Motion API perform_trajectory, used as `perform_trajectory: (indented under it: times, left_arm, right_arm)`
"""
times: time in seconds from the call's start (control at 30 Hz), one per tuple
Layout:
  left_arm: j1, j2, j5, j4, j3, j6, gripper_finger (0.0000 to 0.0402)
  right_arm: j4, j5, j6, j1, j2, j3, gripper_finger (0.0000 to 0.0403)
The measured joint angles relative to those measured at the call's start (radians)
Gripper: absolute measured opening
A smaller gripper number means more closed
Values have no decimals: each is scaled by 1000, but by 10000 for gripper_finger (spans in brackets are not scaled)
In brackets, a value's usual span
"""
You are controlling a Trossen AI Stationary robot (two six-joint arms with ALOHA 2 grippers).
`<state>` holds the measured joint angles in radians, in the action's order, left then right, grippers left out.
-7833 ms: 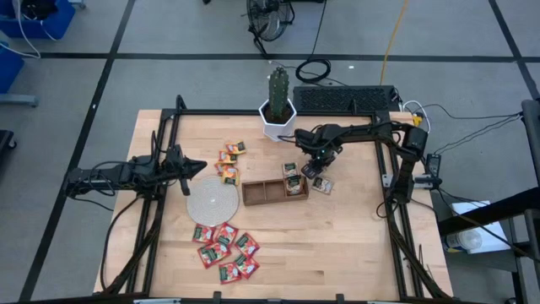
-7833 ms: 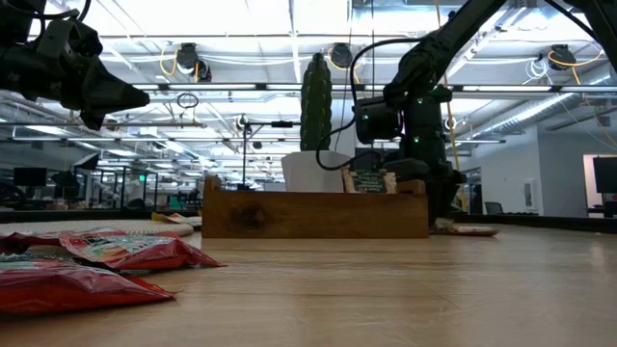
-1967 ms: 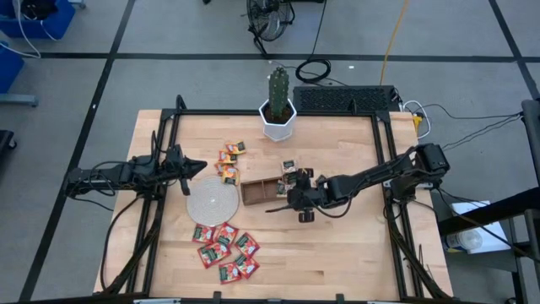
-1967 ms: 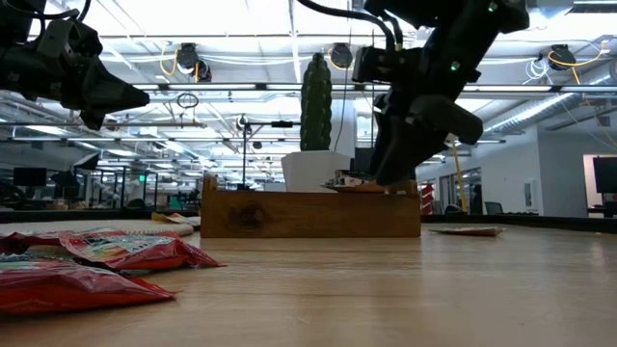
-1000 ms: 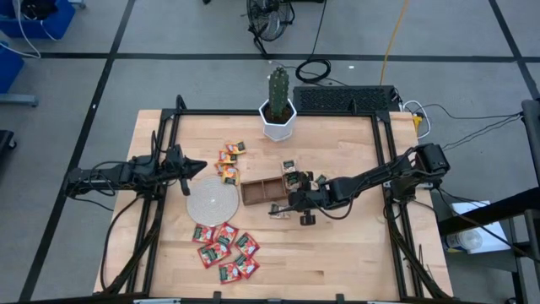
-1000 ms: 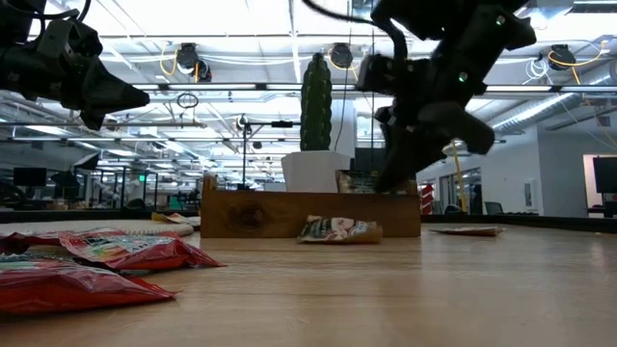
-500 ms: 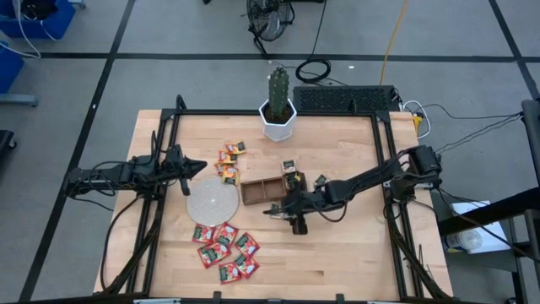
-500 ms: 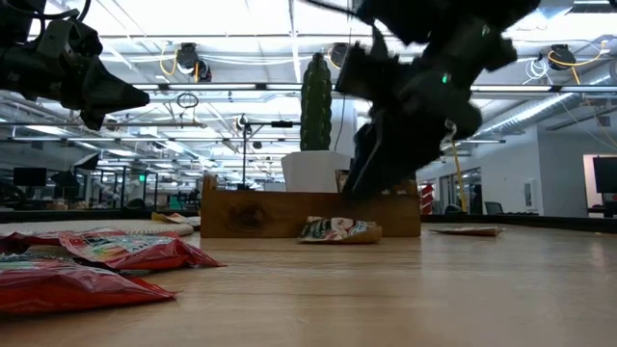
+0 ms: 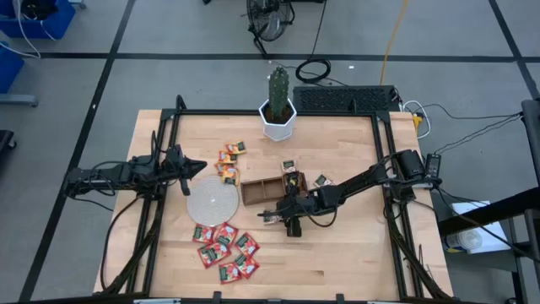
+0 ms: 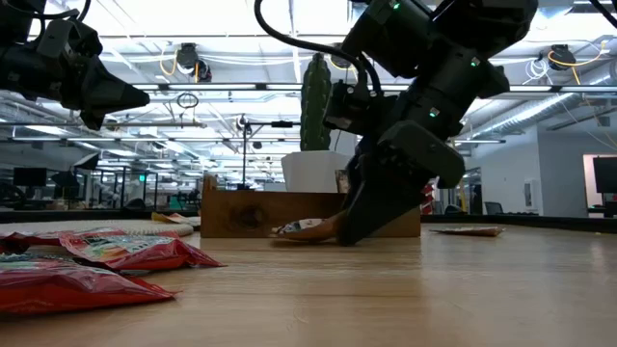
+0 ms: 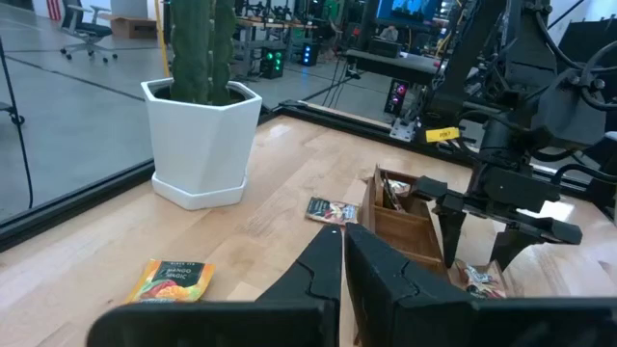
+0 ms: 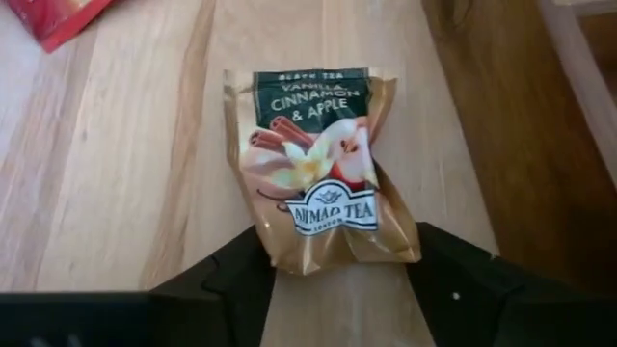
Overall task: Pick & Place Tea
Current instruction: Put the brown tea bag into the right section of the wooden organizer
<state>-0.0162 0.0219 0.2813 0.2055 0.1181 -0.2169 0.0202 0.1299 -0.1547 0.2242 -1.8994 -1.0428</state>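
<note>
From above, the right gripper (image 9: 281, 216) reaches low over the surface (image 9: 354, 253) just in front of the brown tray (image 9: 274, 191), where a whitish sachet (image 9: 272, 217) lies outside it. One or two sachets sit in the tray's right-hand compartment; the red pile (image 9: 224, 247) and the orange ones (image 9: 229, 163) remain loose, so most of the sorting looks undone. The left gripper (image 9: 196, 166) waits by the pale disc (image 9: 211, 201).

At surface level, the right gripper's fingers (image 10: 359, 217) come down at the sachet beside the tray front.

The left wrist camera shows its own fingers (image 11: 371, 260) clenched on nothing.

The right wrist camera shows spread fingers (image 12: 231, 275) straddling the sachet's near edge, not yet grasping it.
</note>
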Motion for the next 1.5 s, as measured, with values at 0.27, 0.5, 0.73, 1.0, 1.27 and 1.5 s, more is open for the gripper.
perform_trajectory:
  times: [0.27,0.5,0.73,1.0,1.27,1.5]
  left_arm:
    - [0,0,0,0,0,0,21]
    - [0,0,0,0,0,0,21]
    - [0,0,0,0,0,0,21]
    - [0,0,0,0,0,0,21]
    - [0,0,0,0,0,0,21]
    - [0,0,0,-1,0,0,21]
  right_arm:
    - [-32,-3,37,28,8,3,110]
    - [-52,-2,91,56,8,3,9]
    - [-35,72,108,98,37,3,1]
    - [36,703,20,197,184,3,1]
    - [305,1020,-542,228,141,12,0]
    - [239,952,-761,168,115,128,0]
